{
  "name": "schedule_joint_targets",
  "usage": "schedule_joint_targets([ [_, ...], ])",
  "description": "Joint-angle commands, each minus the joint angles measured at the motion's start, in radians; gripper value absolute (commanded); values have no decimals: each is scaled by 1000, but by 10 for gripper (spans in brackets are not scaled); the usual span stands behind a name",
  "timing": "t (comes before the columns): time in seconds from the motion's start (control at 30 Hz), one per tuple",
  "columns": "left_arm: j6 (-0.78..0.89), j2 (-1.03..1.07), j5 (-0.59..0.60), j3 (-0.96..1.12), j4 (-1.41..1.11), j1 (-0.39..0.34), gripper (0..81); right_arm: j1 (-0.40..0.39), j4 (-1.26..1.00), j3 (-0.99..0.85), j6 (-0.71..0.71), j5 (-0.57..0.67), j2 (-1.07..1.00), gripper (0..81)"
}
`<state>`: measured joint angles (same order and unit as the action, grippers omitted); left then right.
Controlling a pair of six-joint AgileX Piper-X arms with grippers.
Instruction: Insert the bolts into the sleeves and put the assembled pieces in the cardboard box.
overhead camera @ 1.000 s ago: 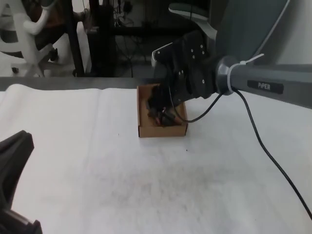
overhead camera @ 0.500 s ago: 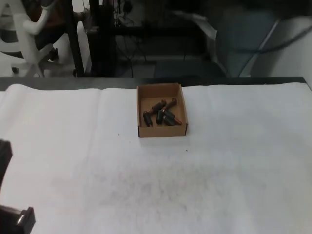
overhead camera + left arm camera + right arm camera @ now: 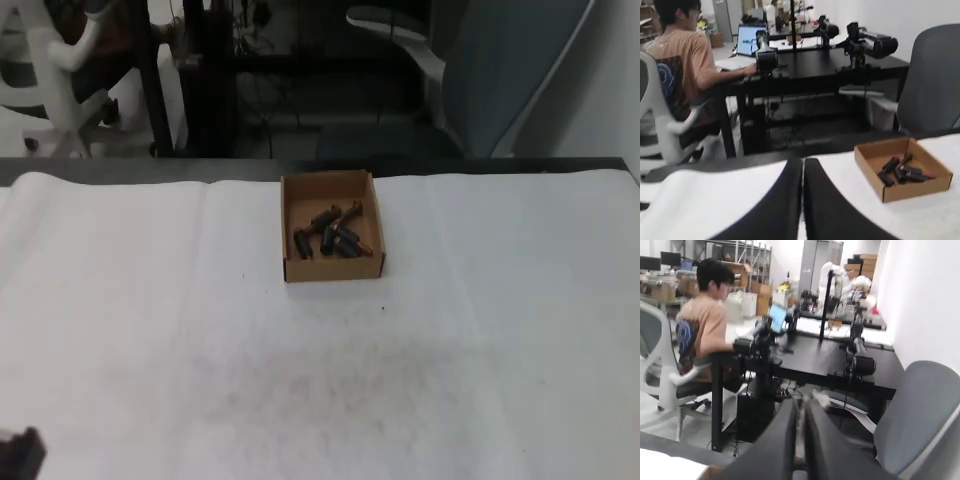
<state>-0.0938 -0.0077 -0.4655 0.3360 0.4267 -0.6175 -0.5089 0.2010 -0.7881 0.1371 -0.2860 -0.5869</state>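
A grey padded chair (image 3: 510, 80) is standing behind the brown cardboard box (image 3: 333, 268), which is holding dark cylindrical pieces (image 3: 338, 240); the left gripper (image 3: 803, 165) and right gripper (image 3: 801, 407) are sitting with jaws together.

At upper centre of the high view, the cardboard box (image 3: 330, 268) is plain tan-brown. The assembled pieces (image 3: 335, 240) inside are black (a few show some red). The cloth (image 3: 400, 380) is white, faintly smudged grey. The left gripper (image 3: 803, 162) and right gripper (image 3: 801, 405) are matte black.

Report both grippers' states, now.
Left gripper: closed, holding nothing.
Right gripper: closed, holding nothing.
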Motion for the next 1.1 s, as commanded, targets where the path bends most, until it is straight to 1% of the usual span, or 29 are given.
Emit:
schedule_joint_targets([
  [0.0,-46,8,23,-69,-165,7,18,1,-72,155,19,-42,106,4],
  [0.07,-28,8,28,-119,-226,17,18,1,-124,244,47,-106,157,4],
  [0.17,13,31,106,-172,-256,53,18,3,-149,366,47,-120,178,4],
  [0.27,37,101,200,-207,-281,126,18,12,-170,456,29,-121,166,4],
  [0.3,42,132,238,-208,-289,163,18,24,-188,477,22,-121,164,4],
  [0.4,72,222,385,-208,-382,297,18,108,-256,534,15,-115,159,4],
  [0.47,105,283,503,-208,-461,417,18,182,-276,548,-1,-80,151,4],
  [0.5,121,323,574,-208,-499,481,18,228,-275,551,-12,-29,149,4],
  [0.57,132,381,742,-208,-541,611,18,329,-273,553,-69,131,136,4],
  [0.63,164,433,879,-208,-545,719,18,416,-263,558,-105,248,107,4],
  [0.67,222,451,929,-208,-558,771,18,456,-242,559,-109,272,88,4],
  [0.7,261,463,974,-208,-573,804,18,483,-213,559,-94,286,69,4],
  [0.73,273,470,994,-208,-596,837,18,514,-179,559,-83,286,41,4],
  [0.77,271,470,996,-208,-607,857,18,526,-173,554,-123,291,25,4],
  [0.83,265,466,995,-208,-632,863,18,529,-119,540,-186,299,-2,4],
  [0.87,256,464,1014,-208,-630,854,18,522,-75,536,-190,308,-11,4],
  [0.9,233,464,1025,-208,-613,843,18,507,-12,536,-154,302,-13,4],
  [0.93,200,464,1021,-208,-579,822,18,489,67,541,-130,252,-16,4],
  [0.97,170,464,980,-208,-531,793,18,465,97,544,-161,208,-15,4],
  [1.03,117,464,864,-208,-440,718,18,415,113,561,-198,104,-15,4],
  [1.07,94,464,817,-208,-412,683,18,386,96,571,-195,80,-15,4],
])
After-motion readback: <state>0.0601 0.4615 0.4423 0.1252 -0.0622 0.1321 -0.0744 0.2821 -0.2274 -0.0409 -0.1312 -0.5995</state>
